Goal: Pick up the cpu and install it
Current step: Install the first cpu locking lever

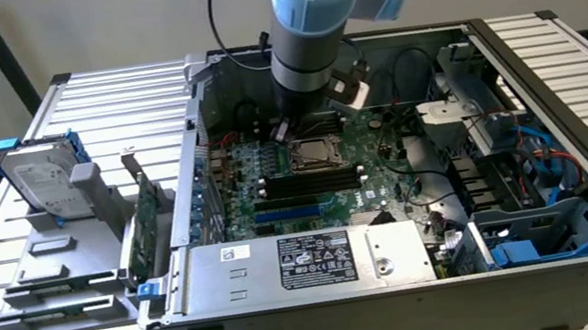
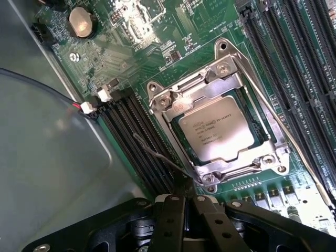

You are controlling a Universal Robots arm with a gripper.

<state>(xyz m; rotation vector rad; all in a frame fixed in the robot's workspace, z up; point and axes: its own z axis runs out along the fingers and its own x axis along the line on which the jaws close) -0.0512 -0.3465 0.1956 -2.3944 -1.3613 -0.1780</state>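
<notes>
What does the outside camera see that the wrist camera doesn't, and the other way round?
Outside view's extras: the whole open computer case, the robot arm, the hard drive standing in a grey holder at the exterior view's left, and the silver box with a black label. Wrist view's extra: the writing on the cpu. Both: the cpu sitting in its socket on the green motherboard.
</notes>
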